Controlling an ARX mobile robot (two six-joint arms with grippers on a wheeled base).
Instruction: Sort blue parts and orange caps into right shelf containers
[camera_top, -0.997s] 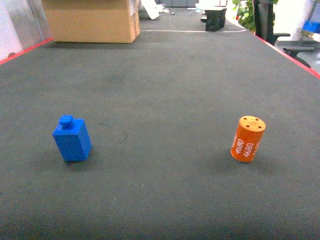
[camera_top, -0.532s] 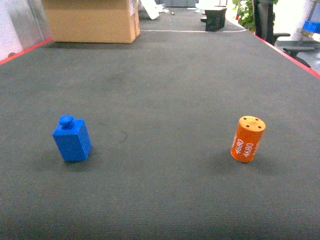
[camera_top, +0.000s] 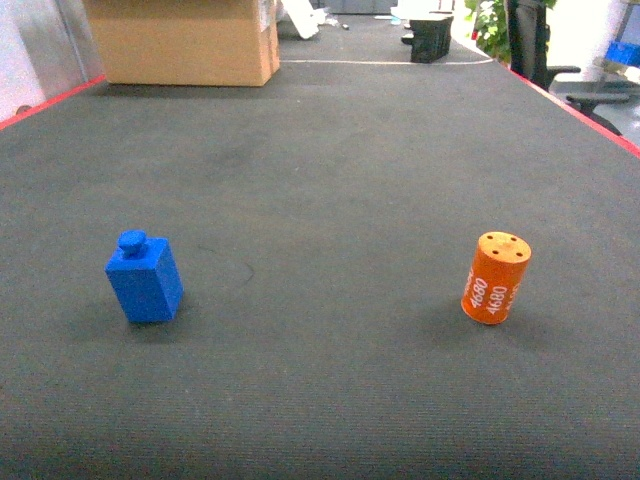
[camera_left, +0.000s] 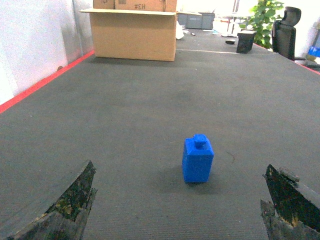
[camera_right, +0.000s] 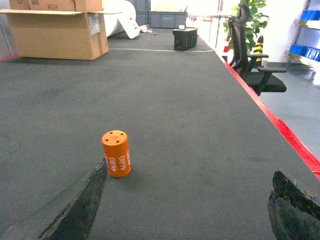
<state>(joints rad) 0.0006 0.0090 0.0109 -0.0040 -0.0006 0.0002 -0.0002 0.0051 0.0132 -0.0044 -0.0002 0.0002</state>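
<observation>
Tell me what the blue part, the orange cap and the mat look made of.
Blue part: likely matte plastic; uniform colour, moulded knob.
Orange cap: probably plastic, slight sheen, white printed "4680".
Mat: dark, dull, finely ribbed, carpet-like or rubber.

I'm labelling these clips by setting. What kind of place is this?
Probably a workshop or warehouse-style workroom: a large brown cardboard box on the dark grey matted surface, a black office chair, and blue storage bins on shelving at the right.

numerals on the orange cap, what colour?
White "4680" on the orange cap, clearest in the head view.
</observation>
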